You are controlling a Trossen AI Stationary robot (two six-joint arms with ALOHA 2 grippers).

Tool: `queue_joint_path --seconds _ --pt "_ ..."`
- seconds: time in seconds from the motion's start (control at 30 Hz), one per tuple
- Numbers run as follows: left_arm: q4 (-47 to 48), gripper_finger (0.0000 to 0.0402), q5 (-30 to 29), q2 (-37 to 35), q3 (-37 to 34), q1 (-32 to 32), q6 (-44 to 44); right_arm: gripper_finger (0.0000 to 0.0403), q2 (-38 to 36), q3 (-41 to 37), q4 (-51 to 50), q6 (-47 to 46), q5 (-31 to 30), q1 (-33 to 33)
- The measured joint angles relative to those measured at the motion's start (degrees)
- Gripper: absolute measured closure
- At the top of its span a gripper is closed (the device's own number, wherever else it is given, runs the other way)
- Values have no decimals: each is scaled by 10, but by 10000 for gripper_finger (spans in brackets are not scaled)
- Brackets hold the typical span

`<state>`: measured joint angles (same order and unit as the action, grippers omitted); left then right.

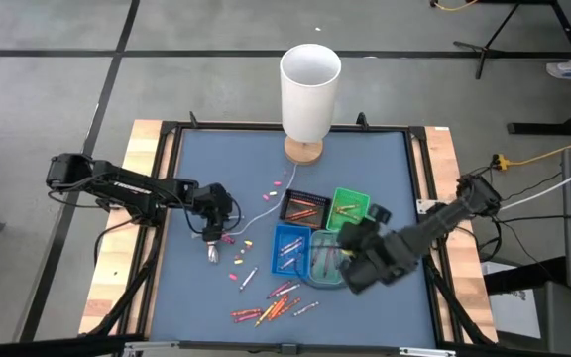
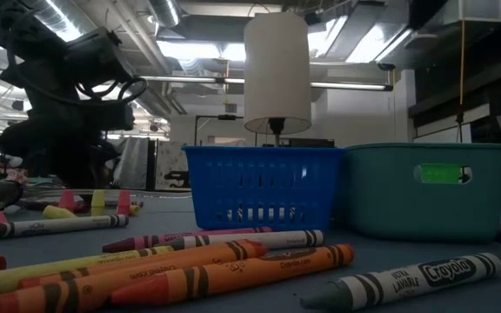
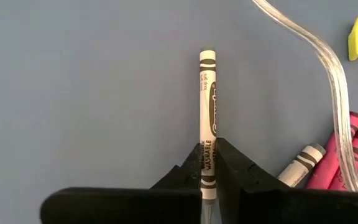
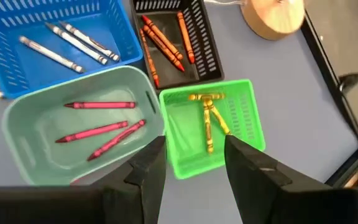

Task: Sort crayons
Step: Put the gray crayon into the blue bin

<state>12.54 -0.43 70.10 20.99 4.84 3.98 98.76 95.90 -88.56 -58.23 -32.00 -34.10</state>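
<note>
My left gripper (image 1: 211,248) is at the mat's left side, shut on a white crayon (image 3: 208,93). Beside it lie pink and white crayons (image 3: 344,155). My right gripper (image 4: 194,162) is open and empty above the trays, its fingers over the near edge of the green tray (image 4: 210,124), which holds yellow crayons. The teal tray (image 4: 79,124) holds pink-red crayons, the blue tray (image 4: 61,37) white ones, the black tray (image 4: 173,37) orange ones. More loose crayons (image 1: 271,302) lie near the mat's front edge. My left gripper pinches the white crayon between its two fingers near one end (image 3: 208,163). The crayon runs along the fingers, and most of its length sticks out beyond the fingertips. Whether it rests on the mat or is lifted, I cannot tell.
A white lamp (image 1: 308,84) on a round wooden base stands at the mat's far edge. Its clear cord (image 3: 328,68) runs across the mat past the left gripper. The four trays (image 1: 315,233) stand together right of centre. A black frame (image 1: 147,198) borders the blue mat.
</note>
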Motion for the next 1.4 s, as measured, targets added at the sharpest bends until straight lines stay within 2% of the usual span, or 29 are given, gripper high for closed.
queue_joint_path --seconds 0.3,0.53,0.83,1.0,1.13,1.4 --pt "2 400 -9 2 20 0 4 242 0 0 -2 -218 -86 -137" --pt "-1 401 -10 2 50 0 12 242 13 0 1 -319 -140 -209" --pt "-16 401 -7 2 100 -12 88 242 83 0 20 -365 -121 -227" --pt "-92 401 -6 1 106 -38 134 242 121 0 34 -367 -62 -225" --pt "-163 401 -9 1 106 -67 172 242 147 0 40 -367 -47 -225" --pt "-249 401 -120 1 106 -146 299 242 184 0 50 -367 -44 -225"
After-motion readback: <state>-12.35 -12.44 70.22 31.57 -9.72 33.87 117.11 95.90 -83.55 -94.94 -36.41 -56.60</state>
